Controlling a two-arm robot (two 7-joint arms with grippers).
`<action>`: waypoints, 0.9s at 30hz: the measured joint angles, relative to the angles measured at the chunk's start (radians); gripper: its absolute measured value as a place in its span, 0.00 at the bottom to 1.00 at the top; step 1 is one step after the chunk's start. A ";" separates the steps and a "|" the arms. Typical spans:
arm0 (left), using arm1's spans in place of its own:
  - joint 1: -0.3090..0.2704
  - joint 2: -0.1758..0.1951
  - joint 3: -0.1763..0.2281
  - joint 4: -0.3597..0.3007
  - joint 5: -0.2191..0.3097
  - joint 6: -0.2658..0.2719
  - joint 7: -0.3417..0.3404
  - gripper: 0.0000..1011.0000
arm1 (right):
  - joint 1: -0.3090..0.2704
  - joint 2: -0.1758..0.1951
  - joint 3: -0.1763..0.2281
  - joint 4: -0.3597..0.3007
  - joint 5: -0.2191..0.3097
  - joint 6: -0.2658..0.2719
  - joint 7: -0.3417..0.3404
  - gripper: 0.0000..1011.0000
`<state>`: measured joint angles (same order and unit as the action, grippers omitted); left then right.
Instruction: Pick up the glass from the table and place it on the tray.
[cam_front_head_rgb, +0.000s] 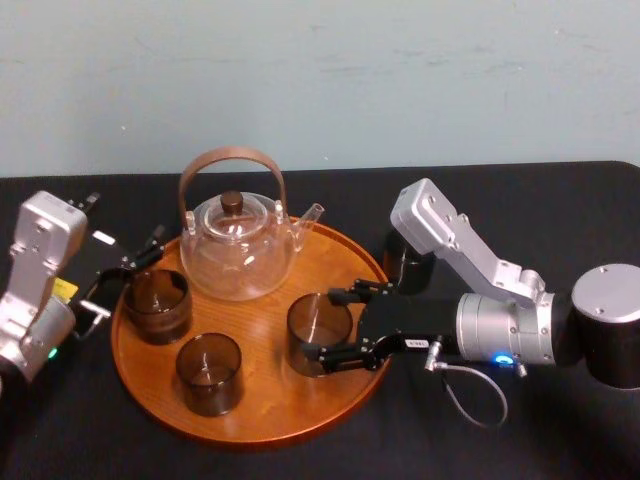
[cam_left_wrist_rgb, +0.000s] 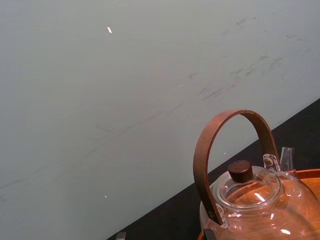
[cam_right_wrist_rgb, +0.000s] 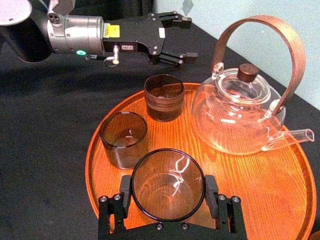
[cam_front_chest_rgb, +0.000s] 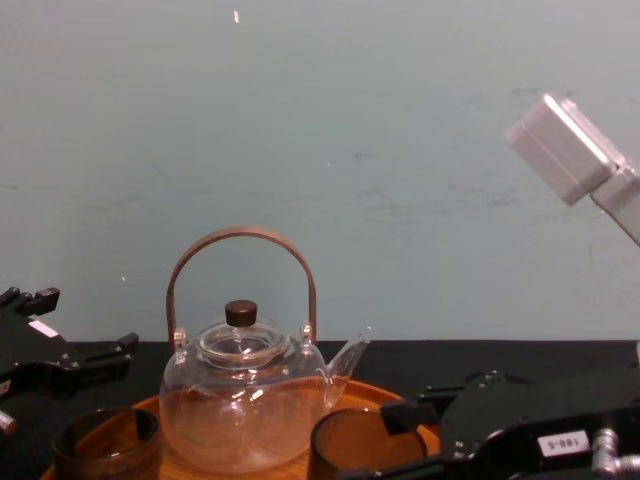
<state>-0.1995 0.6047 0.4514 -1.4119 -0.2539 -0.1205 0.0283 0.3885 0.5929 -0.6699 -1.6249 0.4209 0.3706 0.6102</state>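
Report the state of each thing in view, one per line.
tray: flat on table
right end effector: shut on gripped glass
gripped glass: upright on tray
front glass: upright, empty
left glass: upright, empty
teapot: upright, lid on
left end effector: open, empty

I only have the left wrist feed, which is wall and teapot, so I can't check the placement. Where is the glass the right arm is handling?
Observer: The glass is over the right part of the tray, and the right gripper is shut on it.
Operator: Anything near it?
Observer: The front glass stands just to its left, with a gap between them.
Operator: And my left gripper?
Observer: The left gripper is open at the tray's left edge, close to the left glass but not touching it.
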 joint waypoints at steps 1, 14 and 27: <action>0.000 0.000 0.000 0.000 0.000 0.000 0.000 0.99 | 0.001 -0.001 -0.002 0.003 -0.001 0.000 -0.002 0.88; 0.000 0.000 0.000 0.000 0.000 0.000 0.000 0.99 | 0.007 -0.008 -0.007 0.022 -0.003 -0.004 -0.006 0.88; 0.000 0.000 0.000 0.000 0.000 0.000 0.000 0.99 | 0.007 -0.018 -0.012 0.043 -0.004 -0.012 -0.004 0.88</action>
<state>-0.1995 0.6047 0.4514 -1.4119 -0.2539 -0.1205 0.0283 0.3952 0.5751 -0.6821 -1.5815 0.4174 0.3582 0.6063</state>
